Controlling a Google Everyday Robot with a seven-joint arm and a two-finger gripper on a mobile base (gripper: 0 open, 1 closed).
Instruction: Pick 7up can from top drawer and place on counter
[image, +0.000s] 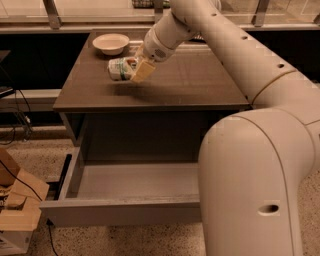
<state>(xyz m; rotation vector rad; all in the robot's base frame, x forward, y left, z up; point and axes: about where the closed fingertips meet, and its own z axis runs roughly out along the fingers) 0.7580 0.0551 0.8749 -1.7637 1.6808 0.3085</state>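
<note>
Presently shows gripper (134, 71) opening around 7up can (119, 69), can lying sideways just above counter (190, 85) at upper left, near white bowl (111, 42); presumably poised for set-down. Shows top drawer (125, 212), lower frame, pulled open.

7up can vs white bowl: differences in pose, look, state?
The 7up can lies sideways, in the opening gripper over the counter; the white bowl sits upright and free near the back left corner.
The can carries green markings; the bowl is plain.
The can is narrow; the bowl is wide and shallow.
Shared: neither is in the open top drawer.
</note>
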